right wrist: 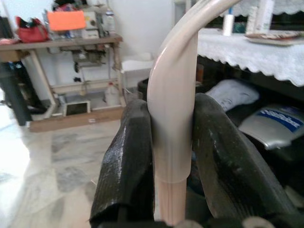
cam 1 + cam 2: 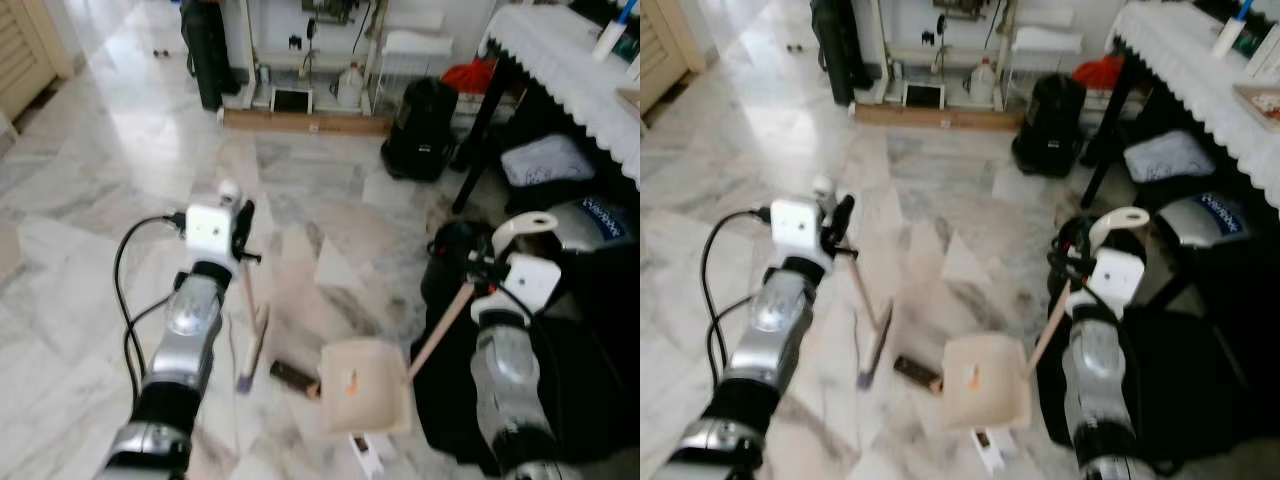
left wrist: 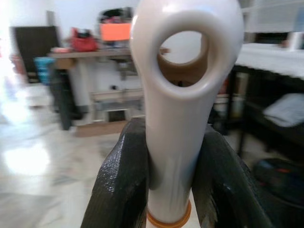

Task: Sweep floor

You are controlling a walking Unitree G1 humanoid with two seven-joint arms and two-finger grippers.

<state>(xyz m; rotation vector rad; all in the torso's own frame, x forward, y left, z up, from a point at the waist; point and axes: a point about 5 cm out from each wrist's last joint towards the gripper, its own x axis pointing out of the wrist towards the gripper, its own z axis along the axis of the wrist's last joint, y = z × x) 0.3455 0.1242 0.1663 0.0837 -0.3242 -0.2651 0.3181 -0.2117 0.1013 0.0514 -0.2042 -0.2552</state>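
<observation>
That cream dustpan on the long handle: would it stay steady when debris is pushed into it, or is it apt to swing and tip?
The dustpan looks like thin, light plastic, so it would probably slide if shoved. The right tool clamps its handle only near the curved top, so the pan could swing. Its smooth handle may twist between the fingers.

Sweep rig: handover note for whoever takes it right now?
Left pincer shut on the broom handle; broom head down on the marble floor.
Right pincer shut on the dustpan handle; dustpan on the floor by the broom.
A dark scrap lies at the pan's edge, a white one beside it.
Done: both tools gripped.
Left: sweep scraps in.
</observation>
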